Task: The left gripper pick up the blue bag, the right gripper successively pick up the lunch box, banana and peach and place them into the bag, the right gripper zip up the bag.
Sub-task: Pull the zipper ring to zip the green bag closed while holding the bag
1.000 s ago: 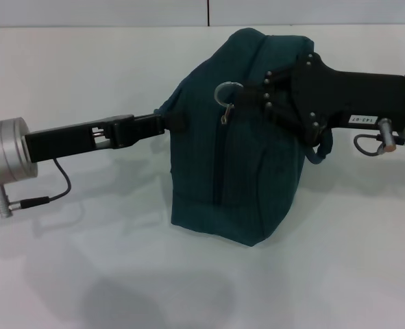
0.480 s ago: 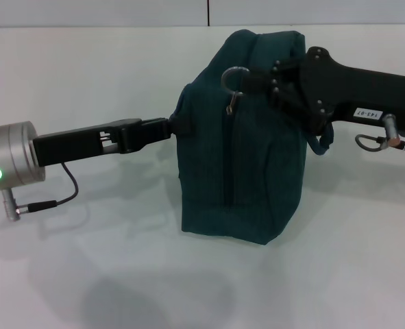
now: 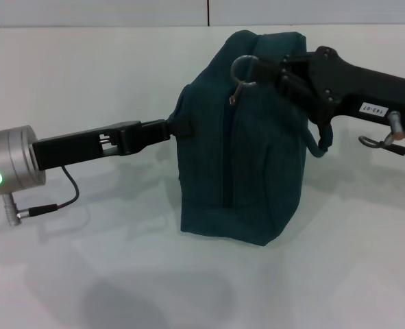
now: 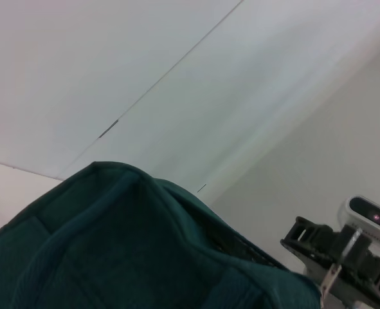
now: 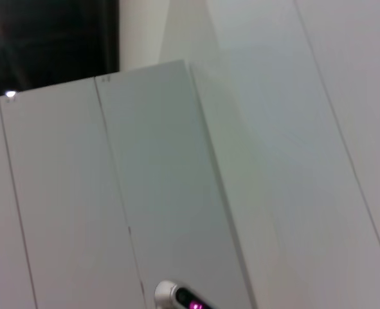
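Blue bag [image 3: 247, 137], soft teal fabric block, side pinched by left hand [image 3: 166, 128], silver ring pull [image 3: 244, 66] gripped by right hand [image 3: 274, 72].

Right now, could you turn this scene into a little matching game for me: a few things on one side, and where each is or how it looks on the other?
Things:
1. blue bag
2. left claw
3. right claw
4. ring pull

Descriptions:
A. gripping the bag's side edge
B. standing upright on the white table, zipper line facing the camera
C. silver loop near the bag's top
D. reaching in at the bag's top, by the zipper ring

Pairs: 1-B, 2-A, 3-D, 4-C
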Robot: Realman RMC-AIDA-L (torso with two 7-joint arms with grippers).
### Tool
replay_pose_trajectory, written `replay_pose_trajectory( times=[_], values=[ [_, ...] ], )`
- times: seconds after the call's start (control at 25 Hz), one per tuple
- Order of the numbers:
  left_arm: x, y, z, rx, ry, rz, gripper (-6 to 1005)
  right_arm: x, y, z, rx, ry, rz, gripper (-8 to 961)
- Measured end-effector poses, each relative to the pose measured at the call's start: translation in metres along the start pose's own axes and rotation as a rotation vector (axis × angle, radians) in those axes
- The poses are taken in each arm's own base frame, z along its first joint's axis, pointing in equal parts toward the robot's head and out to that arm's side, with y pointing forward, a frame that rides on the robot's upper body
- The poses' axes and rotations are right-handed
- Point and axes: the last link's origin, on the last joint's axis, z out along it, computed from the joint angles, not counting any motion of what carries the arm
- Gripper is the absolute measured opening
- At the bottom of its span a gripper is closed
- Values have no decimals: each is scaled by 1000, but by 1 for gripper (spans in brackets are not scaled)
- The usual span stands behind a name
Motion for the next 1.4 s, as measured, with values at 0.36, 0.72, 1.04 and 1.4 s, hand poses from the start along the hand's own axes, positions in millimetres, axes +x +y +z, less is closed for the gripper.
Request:
replay_pose_trajectory(
  times=[0.36, 0.72, 1.04, 1.4],
  values=[
    [1, -1, -3, 4, 32, 1, 56, -1, -3, -4, 30, -34, 23, 7],
    [-3, -2, -3, 3, 36, -9, 57, 3, -12, -7, 105, -51, 118, 6],
    [-6, -2, -5, 5, 38, -16, 57, 11, -20, -14, 190, -87, 252, 6],
    [-12, -3, -4, 3, 43, -40, 55, 18, -29, -26, 298, -109, 319, 6]
  ],
)
